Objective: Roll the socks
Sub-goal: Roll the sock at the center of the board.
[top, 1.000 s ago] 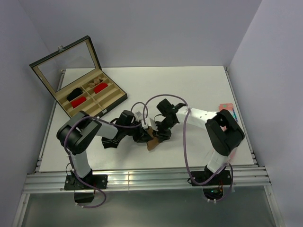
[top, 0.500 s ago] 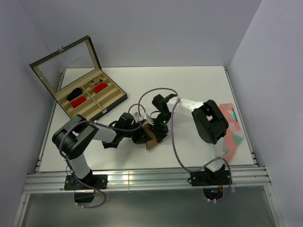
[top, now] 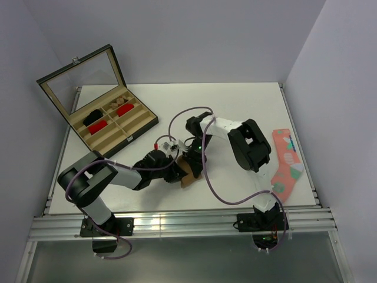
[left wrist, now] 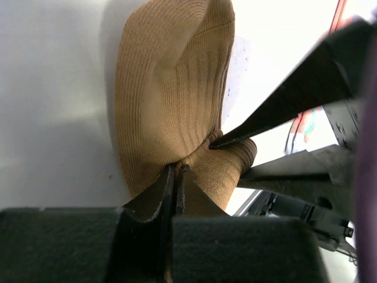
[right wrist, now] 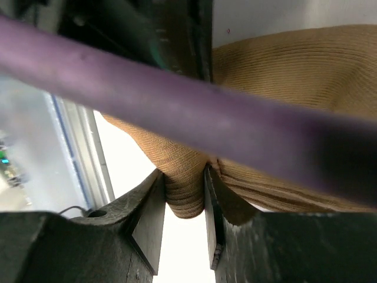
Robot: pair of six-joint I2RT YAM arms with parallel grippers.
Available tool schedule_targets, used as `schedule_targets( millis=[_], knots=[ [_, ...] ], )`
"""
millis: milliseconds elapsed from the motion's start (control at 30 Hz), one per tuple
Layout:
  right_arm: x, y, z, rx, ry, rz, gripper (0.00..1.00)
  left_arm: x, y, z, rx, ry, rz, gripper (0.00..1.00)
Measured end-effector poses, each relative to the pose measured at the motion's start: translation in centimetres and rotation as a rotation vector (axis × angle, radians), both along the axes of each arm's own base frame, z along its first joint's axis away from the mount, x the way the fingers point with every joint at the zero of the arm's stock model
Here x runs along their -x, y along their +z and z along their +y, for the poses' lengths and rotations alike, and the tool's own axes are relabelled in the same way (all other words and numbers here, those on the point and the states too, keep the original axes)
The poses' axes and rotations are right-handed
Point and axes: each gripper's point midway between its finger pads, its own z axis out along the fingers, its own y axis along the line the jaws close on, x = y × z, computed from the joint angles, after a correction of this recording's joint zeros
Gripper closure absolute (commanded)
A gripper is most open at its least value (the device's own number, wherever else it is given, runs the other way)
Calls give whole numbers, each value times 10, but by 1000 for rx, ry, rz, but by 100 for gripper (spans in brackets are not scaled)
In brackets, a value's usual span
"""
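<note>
Pinching a thin edge of the tan sock (left wrist: 171, 106) with the left gripper (left wrist: 177, 184), fingers nearly meeting. Clamping a thicker fold with the right gripper (right wrist: 184, 191). Lying right of the case (top: 144, 125), largely hidden from above.

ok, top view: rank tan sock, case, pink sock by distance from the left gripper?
1. tan sock: pinched in the left gripper, mid-table.
2. case: back left.
3. pink sock: right edge, past the right arm.
</note>
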Motion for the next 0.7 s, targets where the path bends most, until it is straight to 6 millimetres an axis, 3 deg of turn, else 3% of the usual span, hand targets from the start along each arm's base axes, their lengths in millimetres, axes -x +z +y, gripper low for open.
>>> schedule_targets(
  millis=[433,700],
  knots=[
    [8,1,10,20,-36,139,71,14,3,27,11,127,-92,68],
    [6,-1,6,69,-108,187,71,18,4,45,3,186,-134,68]
  ],
)
